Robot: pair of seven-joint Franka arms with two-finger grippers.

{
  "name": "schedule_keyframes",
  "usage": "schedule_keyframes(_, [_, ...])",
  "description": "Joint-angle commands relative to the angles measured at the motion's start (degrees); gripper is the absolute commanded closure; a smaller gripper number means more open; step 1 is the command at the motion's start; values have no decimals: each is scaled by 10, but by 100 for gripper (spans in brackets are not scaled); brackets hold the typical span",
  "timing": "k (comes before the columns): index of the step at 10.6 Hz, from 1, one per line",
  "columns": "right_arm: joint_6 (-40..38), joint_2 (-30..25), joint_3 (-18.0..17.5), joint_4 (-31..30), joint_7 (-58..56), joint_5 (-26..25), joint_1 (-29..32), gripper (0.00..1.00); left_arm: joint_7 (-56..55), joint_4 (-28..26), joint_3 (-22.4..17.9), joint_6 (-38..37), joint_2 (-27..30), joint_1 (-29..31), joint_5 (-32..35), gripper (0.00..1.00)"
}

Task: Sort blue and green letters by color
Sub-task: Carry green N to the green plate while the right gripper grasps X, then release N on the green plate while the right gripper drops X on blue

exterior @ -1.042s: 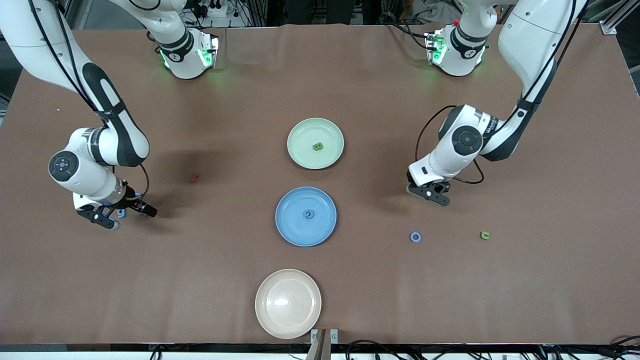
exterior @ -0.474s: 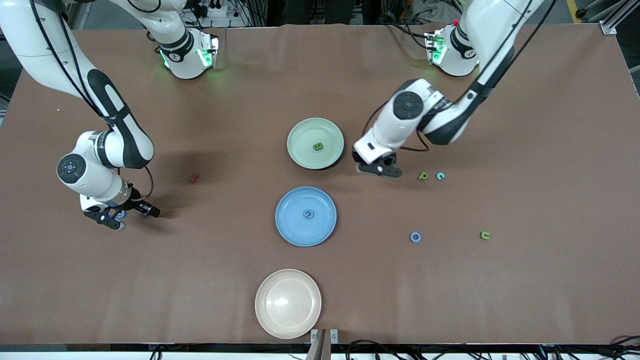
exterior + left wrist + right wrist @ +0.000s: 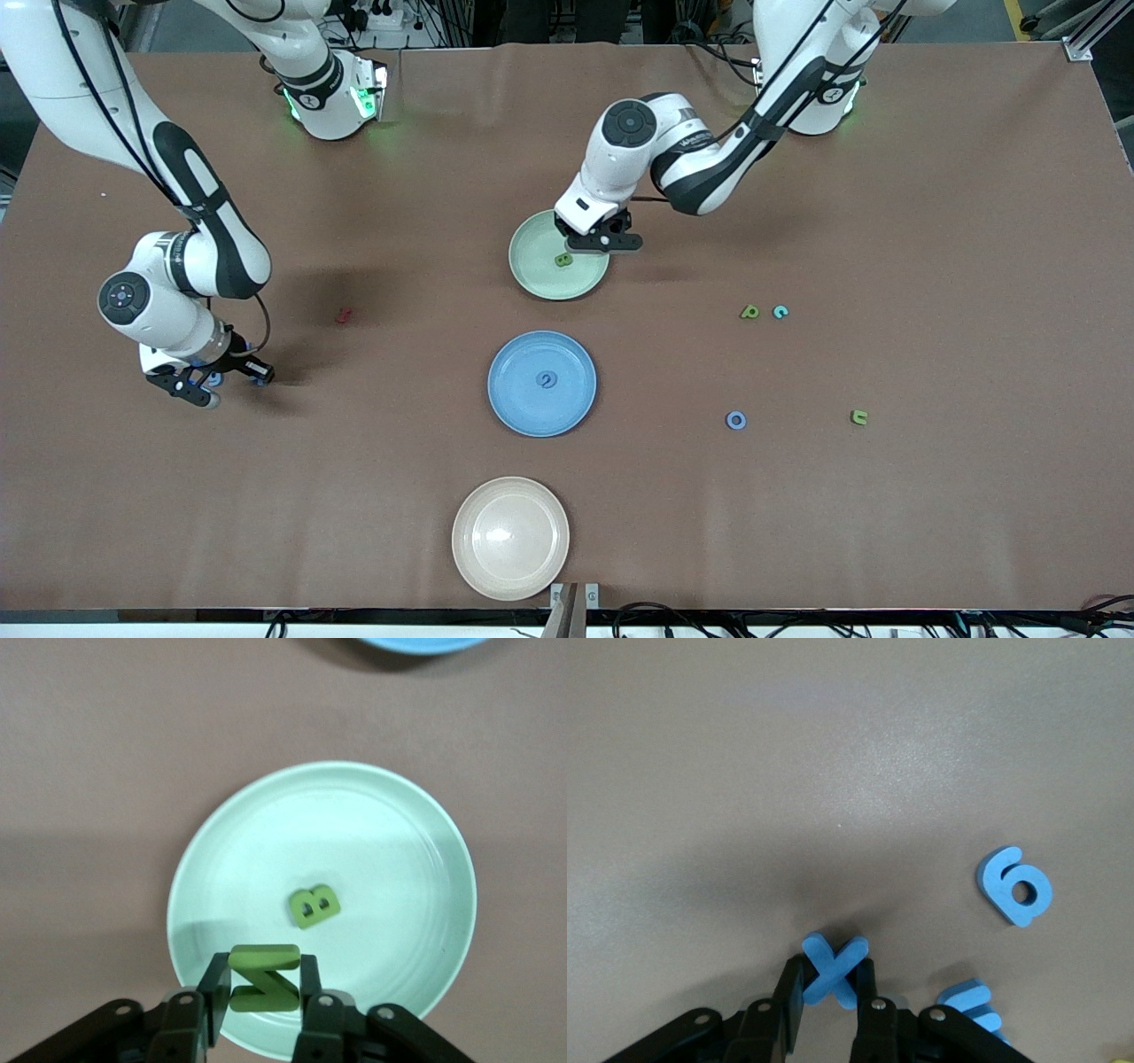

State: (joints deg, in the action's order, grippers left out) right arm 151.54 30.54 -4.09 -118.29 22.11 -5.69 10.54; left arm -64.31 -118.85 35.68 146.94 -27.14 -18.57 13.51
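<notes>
**Change noted.** The left gripper [image 3: 595, 241] has travelled from the left arm's end of the table to the pale green round plate [image 3: 532, 283]. It now hangs over the plate's rim at about 1 o'clock in the front view. Its fingers are clamped on a flat lime-green letter N [image 3: 266, 958], not yet released. A green letter B [image 3: 563, 260] already lies near the plate's centre.

The right gripper [image 3: 226, 381] has gone from wide apart to closed. It is low at the right arm's end, about 9 o'clock from the blue round plate [image 3: 509, 408], with its fingers pinching a flat blue letter X [image 3: 833, 961]. Whether the X has left the table cannot be told.

**Meaning for the task.** In my judgement 2 deliveries are under way at once – the N is ready to drop, and the X is due at the blue plate, which already holds 1 blue piece [image 3: 547, 381].

Still loose are a blue 6-or-9 figure [image 3: 1014, 886], a blue ring [image 3: 735, 420], a green P [image 3: 749, 311] and a green u [image 3: 858, 416].

**Writing.** Only the toy characters themselves can be read – among them B, N, X and the 6-or-9. No brand mark is legible.
</notes>
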Motion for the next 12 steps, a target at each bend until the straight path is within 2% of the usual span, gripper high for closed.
schedule_keyframes(1, [-26, -25, -6, 23, 2, 2, -17, 100, -22, 20, -6, -9, -6, 1, 12, 19])
schedule_keyframes(2, [-72, -32, -6, 51, 4, 4, -40, 100, -24, 21, -11, -9, -6, 6, 12, 0])
schedule_keyframes(4, [-147, -43, -7, 98, 4, 7, -91, 100, -33, 29, -16, -17, 1, 11, 12, 0])
schedule_keyframes(5, [-149, -45, -7, 109, 7, 23, -121, 100, -20, 31, -24, -44, 9, 30, 14, 0])
schedule_keyframes(6, [-148, -43, -7, 120, 12, 43, -153, 100, 13, 24, -25, -53, 12, 52, 20, 0])
schedule_keyframes(9, [-142, -24, -6, 155, 70, 44, -249, 100, 149, -19, -23, -55, 17, 140, 96, 0])
schedule_keyframes(12, [-142, 35, -6, 227, 134, 43, -327, 100, 291, -62, -22, -53, 33, 208, 125, 0])
